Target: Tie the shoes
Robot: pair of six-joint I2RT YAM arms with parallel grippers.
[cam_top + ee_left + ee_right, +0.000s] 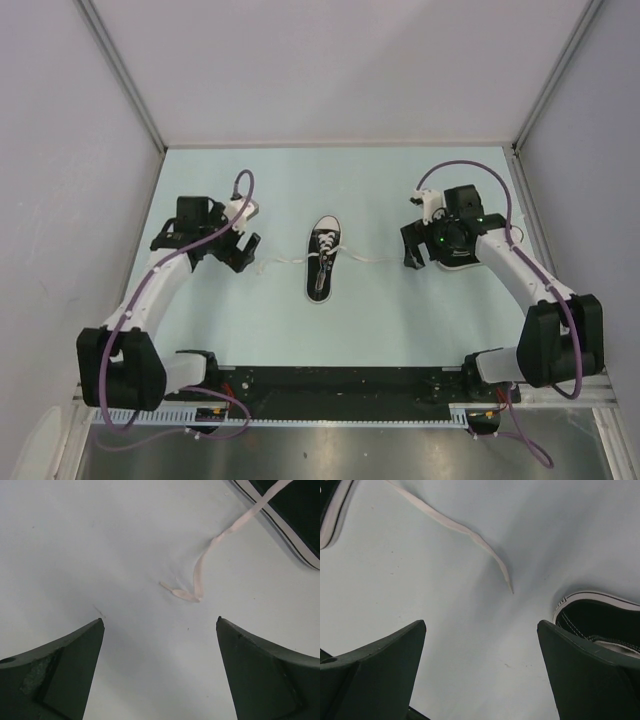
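— Where's your shoe?
— Your small black canvas sneaker (pixel 322 262) with its white rubber toe cap lies on the pale table (pixel 300 190), long white laces (pixel 182 594) trailing either side.
— Your pincers?
— Left pincer (pixel 160 622) spread, left of the sneaker; right pincer (pixel 481 624) spread, right of it.

A 2nd shoe (pixel 455 264) on the right is mostly hidden beneath the right end effector (pixel 412 258), and the right wrist view cuts it off at its edge. Both wrist views crop the centre shoe (pixel 322 262); its lacing is visible in the top view.
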